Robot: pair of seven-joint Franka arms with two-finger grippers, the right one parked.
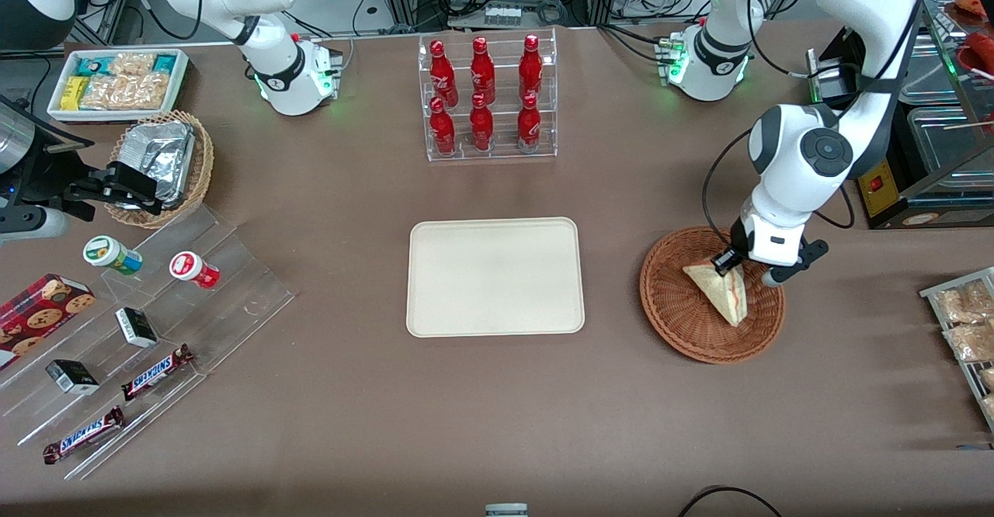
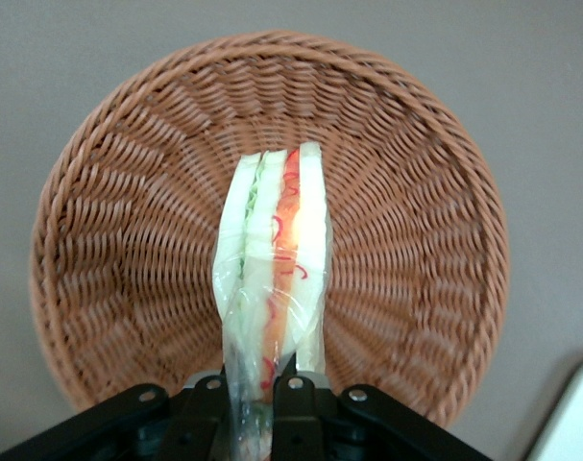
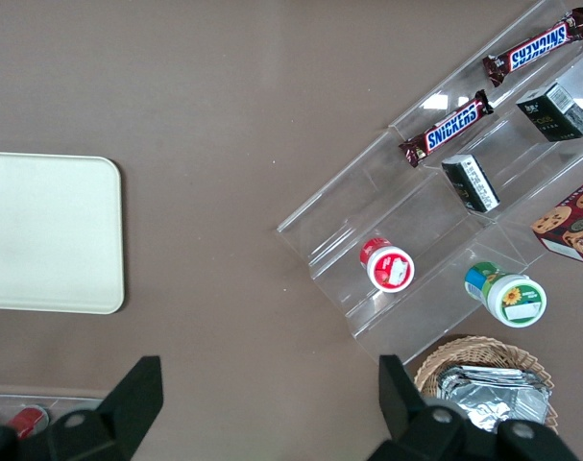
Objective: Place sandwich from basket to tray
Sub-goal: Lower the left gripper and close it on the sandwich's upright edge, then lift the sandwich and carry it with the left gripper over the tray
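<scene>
Landmark: clear acrylic bottle rack (image 1: 488, 98), two tiers, six red bottles (image 1: 481, 74) upright in it.

- White bin of snack packets (image 1: 116, 82): level with rack, toward parked arm's end of table.
- Tan wicker basket (image 1: 198, 179) holding foil packets (image 1: 159, 160): same end, nearer front camera than rack.
- Stepped acrylic display (image 1: 233, 300): same end, nearer still. On it: green-lidded cup (image 1: 112, 255), red-lidded cup (image 1: 194, 269), cookie box (image 1: 39, 311), two small dark boxes (image 1: 136, 327), two Snickers bars (image 1: 158, 372).
- Wire shelf of bagged snacks (image 1: 963, 331): toward working arm's end, nearer front camera than rack.
</scene>
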